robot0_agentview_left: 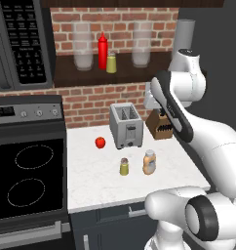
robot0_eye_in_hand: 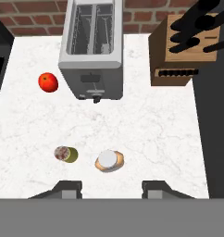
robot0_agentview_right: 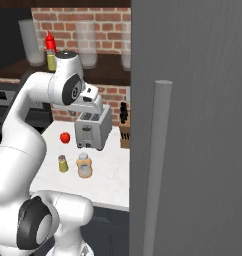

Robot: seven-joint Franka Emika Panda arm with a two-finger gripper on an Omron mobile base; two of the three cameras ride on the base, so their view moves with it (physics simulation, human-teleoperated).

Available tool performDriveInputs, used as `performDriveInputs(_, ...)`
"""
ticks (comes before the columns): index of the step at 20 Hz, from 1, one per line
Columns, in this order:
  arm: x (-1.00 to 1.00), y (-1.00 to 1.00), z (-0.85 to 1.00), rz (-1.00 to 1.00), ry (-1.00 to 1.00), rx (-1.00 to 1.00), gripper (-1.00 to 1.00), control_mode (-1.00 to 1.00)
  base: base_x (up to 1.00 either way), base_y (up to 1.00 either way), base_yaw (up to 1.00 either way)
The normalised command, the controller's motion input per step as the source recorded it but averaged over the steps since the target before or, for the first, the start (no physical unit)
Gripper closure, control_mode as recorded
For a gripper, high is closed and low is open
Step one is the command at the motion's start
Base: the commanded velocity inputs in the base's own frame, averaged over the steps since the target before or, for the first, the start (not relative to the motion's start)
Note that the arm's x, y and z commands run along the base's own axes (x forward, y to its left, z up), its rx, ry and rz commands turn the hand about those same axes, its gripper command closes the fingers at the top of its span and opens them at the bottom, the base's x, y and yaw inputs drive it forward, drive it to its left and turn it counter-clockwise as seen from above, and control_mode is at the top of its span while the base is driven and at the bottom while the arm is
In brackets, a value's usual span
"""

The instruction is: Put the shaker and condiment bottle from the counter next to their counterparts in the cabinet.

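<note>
We find the shaker (robot0_agentview_left: 124, 166) and the condiment bottle (robot0_agentview_left: 149, 162) standing upright on the white marble bench (robot0_agentview_left: 90, 180), side by side but apart, below centre in the left base view, in front of the toaster (robot0_agentview_left: 126, 125). A tomato (robot0_agentview_left: 100, 142) lies to the left of the toaster and a knife block (robot0_agentview_left: 160, 126) to its right.

The cabinet (robot0_agentview_left: 66, 73) runs across the upper part of that view. On it the red squeeze bottle (robot0_agentview_left: 103, 51) and the small yellow-green shaker (robot0_agentview_left: 111, 63) stand close together between clear glass jars (robot0_agentview_left: 83, 46).

In the hand view the tool (robot0_eye_in_hand: 111, 187) hangs high above the bench, looking down, with the condiment bottle's white cap just above the gap between its tips at lower centre. Its fingers (robot0_eye_in_hand: 67, 189) stand apart with nothing between them; we judge the tool empty.

In our judgement both items are light, rigid and smooth-sided, so liable to slip or topple under a glancing touch. The bottle is best taken across its body below the rounded shoulders; the squat shaker offers little height, so a grip at mid-body, clear of the cap, seems soundest.
</note>
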Motion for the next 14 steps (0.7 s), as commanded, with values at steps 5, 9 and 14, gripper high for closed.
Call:
performDriveInputs(5,0.0,0.0,0.0,0.0,-0.02,0.0,-1.0,-1.0,0.0,0.0,0.0)
performDriveInputs(9,0.0,0.0,0.0,0.0,-0.05,0.0,-1.0,-1.0,0.0,0.0,0.0)
performDriveInputs(14,0.0,0.0,0.0,0.0,-0.06,0.0,-1.0,-1.0,0.0,0.0,0.0)
